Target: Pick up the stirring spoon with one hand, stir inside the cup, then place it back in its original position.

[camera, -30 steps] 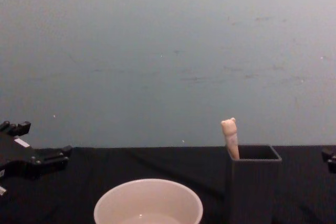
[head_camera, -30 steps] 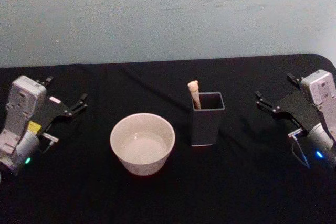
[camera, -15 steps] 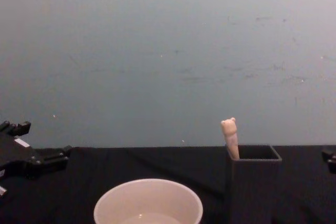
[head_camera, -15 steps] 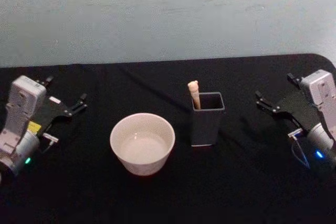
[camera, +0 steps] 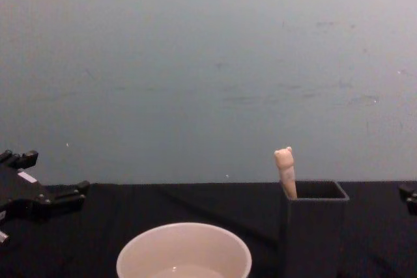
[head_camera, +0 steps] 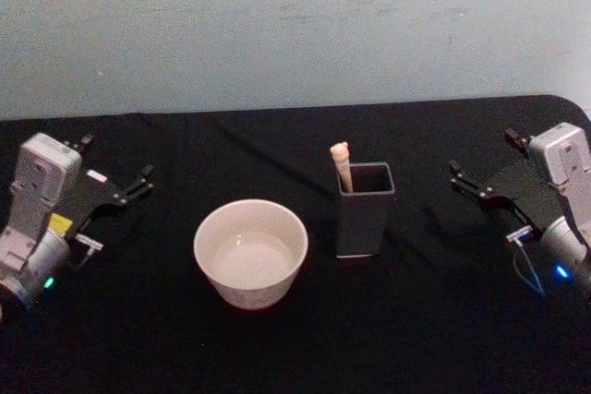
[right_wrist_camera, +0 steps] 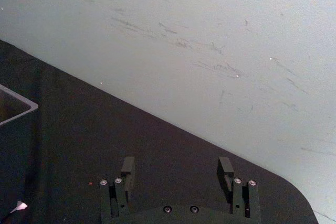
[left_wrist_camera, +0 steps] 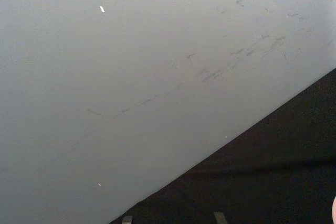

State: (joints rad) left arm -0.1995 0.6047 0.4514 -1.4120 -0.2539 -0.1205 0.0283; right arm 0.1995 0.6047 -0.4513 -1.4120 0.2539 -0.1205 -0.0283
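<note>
Black tabletop [head_camera: 277, 357] spreads out below us. Nearest is the cup [head_camera: 247, 288], front-centre, mouth up; we can't tell if there's liquid in it. Just behind & to its right stands the dark holder [head_camera: 362, 228], apart from the cup. The spoon [head_camera: 341, 161] stands in the holder's back-left corner w/ its bear head poking above the rim, prob. parked so for an easy pinch from above. Its neck & bowl are hidden inside. The left claw [head_camera: 115, 165] sits far left and the right claw [head_camera: 485, 159] far right, both released, fingers spread, holding nothing, well apart from the spoon. We judge pickup not yet begun; the right claw is nearer, so likelier to go. A pale scuffed wall [head_camera: 277, 25] closes the back.
</note>
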